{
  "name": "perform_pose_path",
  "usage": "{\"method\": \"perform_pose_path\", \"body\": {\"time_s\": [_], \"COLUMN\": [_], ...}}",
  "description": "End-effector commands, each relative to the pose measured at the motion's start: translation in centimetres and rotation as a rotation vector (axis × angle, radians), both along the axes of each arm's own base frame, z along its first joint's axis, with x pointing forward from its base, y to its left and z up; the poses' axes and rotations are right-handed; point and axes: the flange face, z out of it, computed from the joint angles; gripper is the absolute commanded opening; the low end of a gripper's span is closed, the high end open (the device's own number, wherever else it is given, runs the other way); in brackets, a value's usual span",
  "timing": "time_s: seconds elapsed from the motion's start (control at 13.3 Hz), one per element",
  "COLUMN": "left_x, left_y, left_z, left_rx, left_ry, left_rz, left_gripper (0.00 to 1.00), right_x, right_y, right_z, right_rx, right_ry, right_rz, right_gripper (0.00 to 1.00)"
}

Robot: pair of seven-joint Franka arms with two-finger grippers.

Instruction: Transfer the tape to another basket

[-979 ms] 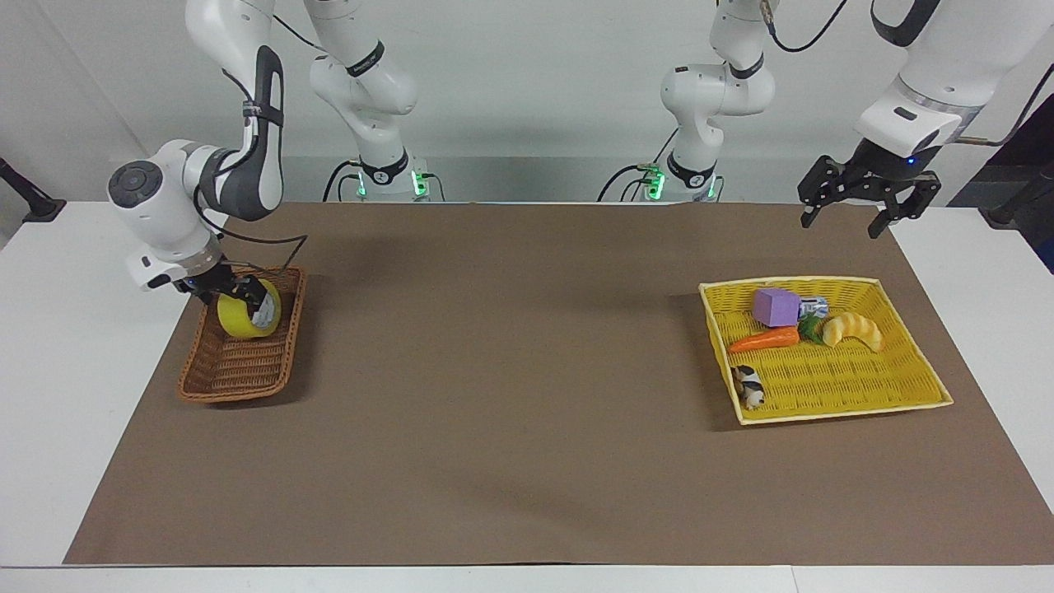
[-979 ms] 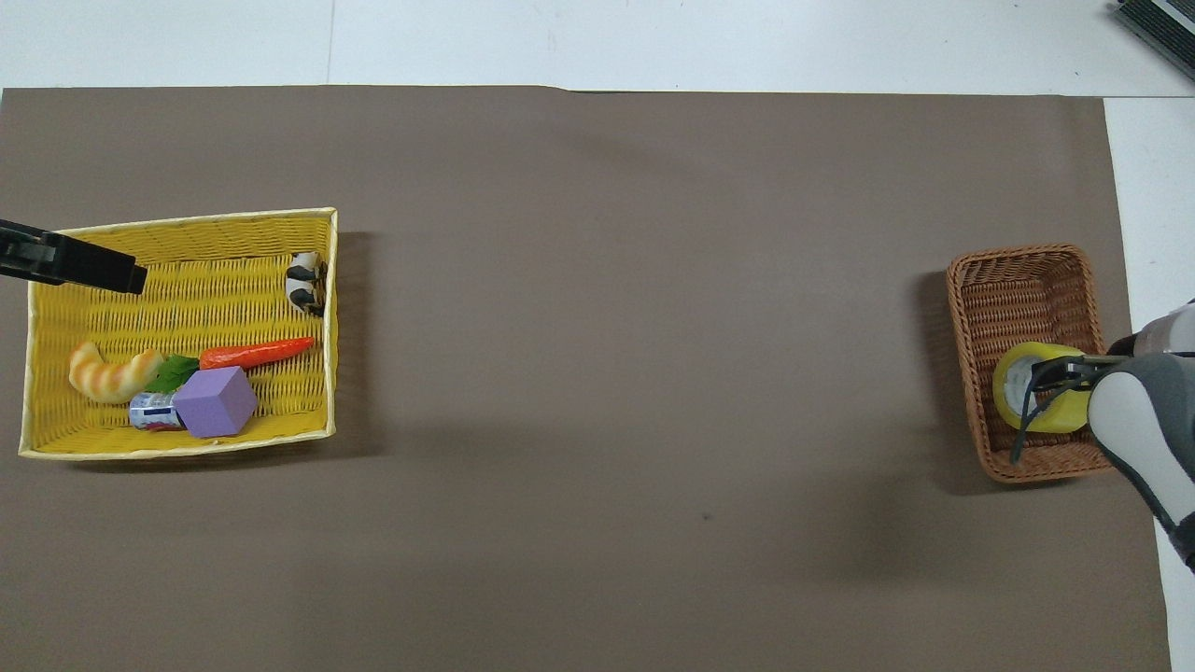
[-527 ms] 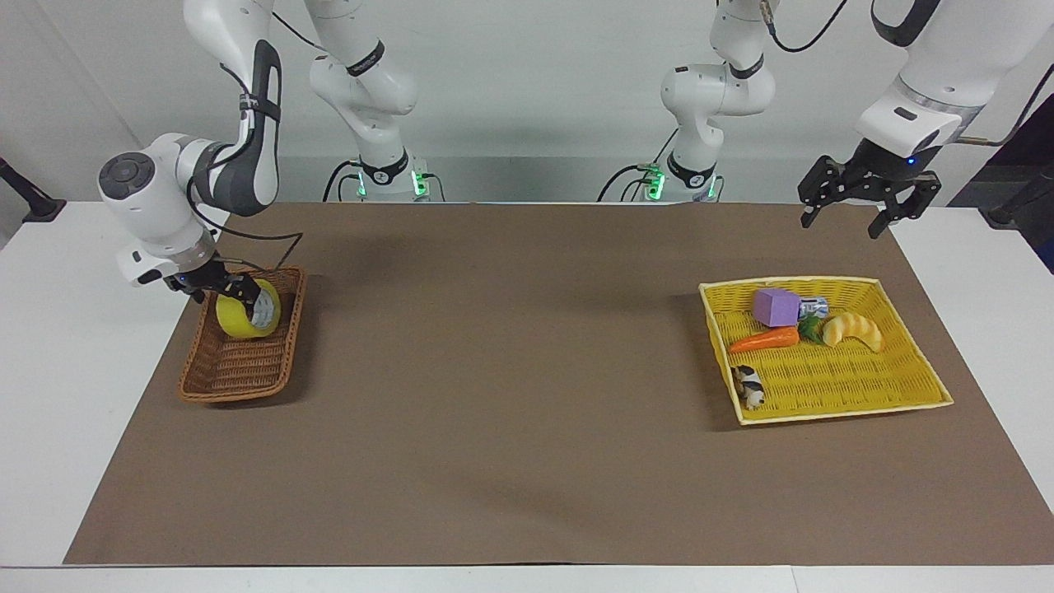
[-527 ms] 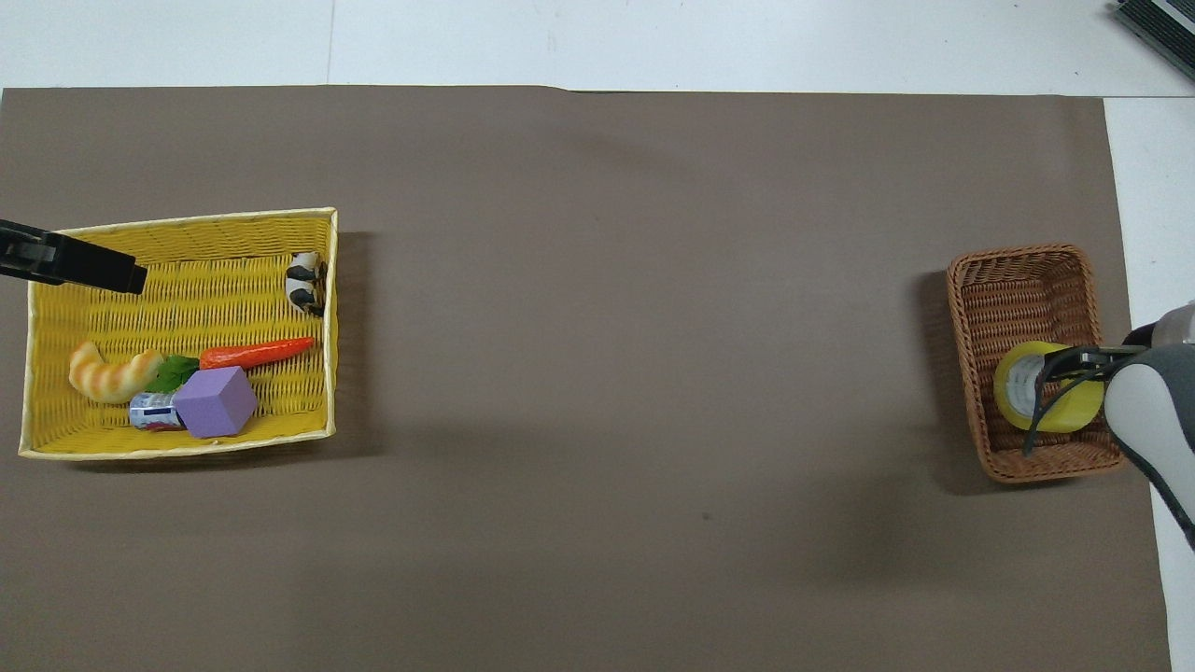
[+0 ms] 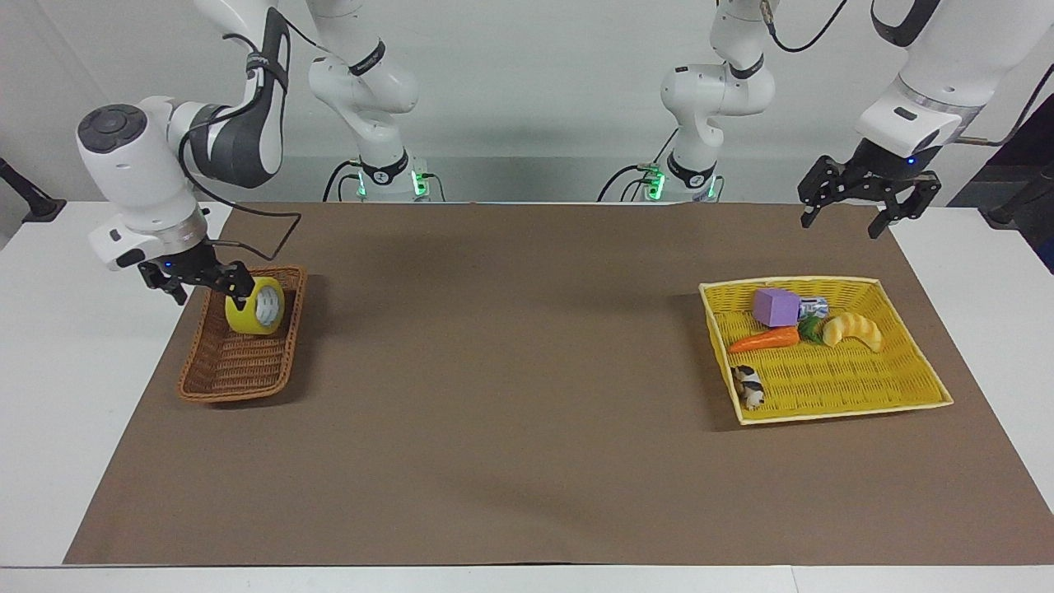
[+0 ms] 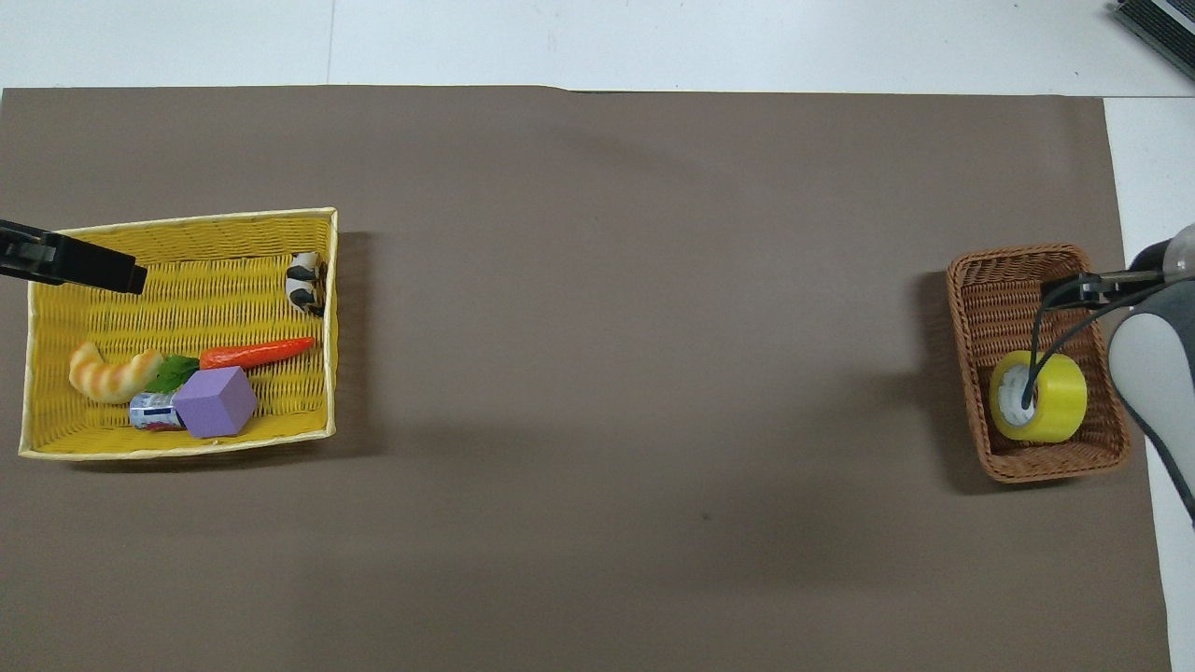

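Yellow translucent tape roll point(image 5: 255, 305) lies inside the brown wicker basket point(image 5: 239, 366), frame's left. Light, stiff, slick; grip across its rim. Both tools, right point(image 5: 196, 279) and left point(image 5: 861, 205), gape empty.

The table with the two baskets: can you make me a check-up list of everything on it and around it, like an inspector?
Surface: brown mat over a white table.
Job's things: tape lies in the brown wicker basket, at its end nearer the robots, let go.
Clutter: yellow basket holds a purple block, carrot, croissant toy, small can and a black-and-white figure.
Grippers: right gripper open, raised beside the tape at the brown basket's edge; left gripper open, waiting above the mat near the yellow basket.
Cables: a black cable loops off the right arm's wrist above the basket.
Surroundings: white wall; two more robot arms behind the table, dark equipment at the left and right edges.
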Motion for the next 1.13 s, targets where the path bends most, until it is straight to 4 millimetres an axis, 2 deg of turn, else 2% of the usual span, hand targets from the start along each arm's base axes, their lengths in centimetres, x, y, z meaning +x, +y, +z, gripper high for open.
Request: {"method": "perform_pose_path", "body": {"time_s": [0.0,0.23,0.75,1.05], "left_x": [-0.6,-0.6,-0.6,-0.6], "left_y": [0.5,0.5,0.5,0.5], "left_z": [0.1,0.1,0.1,0.1], "left_rx": [0.015,0.017,0.015,0.015], "left_ry": [-0.004,-0.004,-0.004,-0.004], "left_rz": [0.001,0.001,0.001,0.001], "left_gripper": [1.00,1.00,1.00,1.00], "right_x": [0.7,1.0,0.8,0.0], "right_y": [4.0,7.9,8.9,9.0], "right_z": [2.4,4.2,8.1,9.4], "right_rx": [0.001,0.010,0.091,0.108], "right_ry": [-0.015,-0.018,0.032,0.062], "right_rz": [-0.025,-0.049,-0.090,-0.098], "right_gripper": [1.00,1.00,1.00,1.00]}}
